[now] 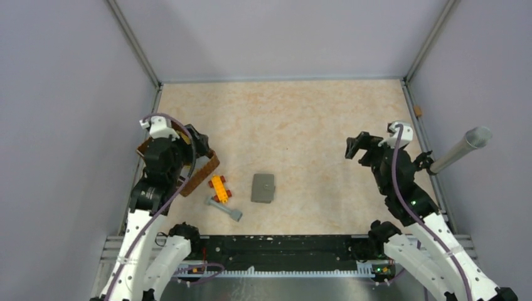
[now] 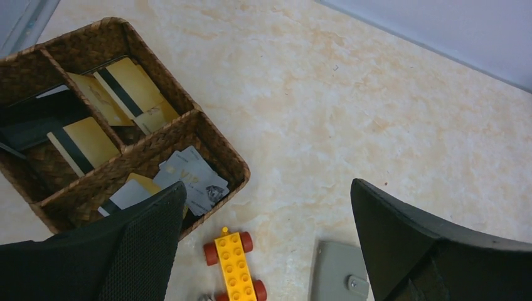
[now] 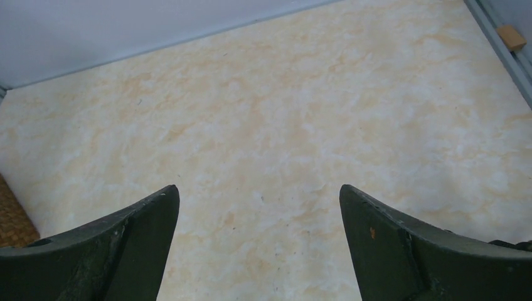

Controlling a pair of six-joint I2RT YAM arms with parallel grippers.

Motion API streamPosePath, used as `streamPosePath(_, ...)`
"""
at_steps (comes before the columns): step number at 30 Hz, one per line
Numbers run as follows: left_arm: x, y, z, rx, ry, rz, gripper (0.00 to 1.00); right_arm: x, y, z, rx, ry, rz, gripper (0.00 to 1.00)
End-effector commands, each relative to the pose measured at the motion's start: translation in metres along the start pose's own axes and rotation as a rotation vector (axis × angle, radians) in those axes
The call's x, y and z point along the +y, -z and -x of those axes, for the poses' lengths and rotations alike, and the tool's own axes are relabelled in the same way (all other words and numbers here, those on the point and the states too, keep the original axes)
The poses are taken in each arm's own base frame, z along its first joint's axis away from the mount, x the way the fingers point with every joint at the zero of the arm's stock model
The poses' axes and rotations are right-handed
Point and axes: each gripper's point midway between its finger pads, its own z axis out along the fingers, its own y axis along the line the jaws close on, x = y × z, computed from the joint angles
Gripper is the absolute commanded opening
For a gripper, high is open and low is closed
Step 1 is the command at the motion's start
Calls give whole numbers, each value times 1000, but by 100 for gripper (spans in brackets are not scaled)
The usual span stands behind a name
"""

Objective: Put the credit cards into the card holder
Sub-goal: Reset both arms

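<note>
Several credit cards (image 2: 125, 88) lie in a brown woven tray (image 2: 213, 135) at the left edge of the desk (image 1: 313, 119). None is in the card holder (image 1: 263, 188). Gold cards with dark stripes fill two of the tray's compartments. A loose pile of grey cards (image 2: 191, 179), with one more gold card beside it, sits in the long compartment on the side facing the middle of the desk. One of the two smaller compartments also holds something dark that I cannot make out.

The card holder is a flat grey square, folded shut, lying on the desk about midway between the left and right edges and towards the near edge. It is well apart from the tray. Between the two lies an orange toy brick car (image 1: 219, 188) with red wheels, and just nearer the near edge is a small grey tool (image 1: 226, 209).

The left jaws hang over the tray, spread wide with nothing between them. The right jaws are also spread wide and empty, raised over bare desk close to the right edge, well apart from the card holder. A metal tube (image 1: 461, 149) slants up beyond the right edge, and a small tan block (image 3: 511, 37) rests on the frame towards the far right corner.
</note>
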Motion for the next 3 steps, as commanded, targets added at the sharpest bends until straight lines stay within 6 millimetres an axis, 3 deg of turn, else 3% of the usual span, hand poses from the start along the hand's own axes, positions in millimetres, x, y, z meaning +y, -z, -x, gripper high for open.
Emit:
streamPosePath(1, 16, 8, -8, -12, -63, 35, 99, -12, -3, -2, 1, 39, -60, 96)
streamPosePath(3, 18, 9, -10, -23, -67, 38, 99, -11, -4, -2, 5, 37, -61, 97)
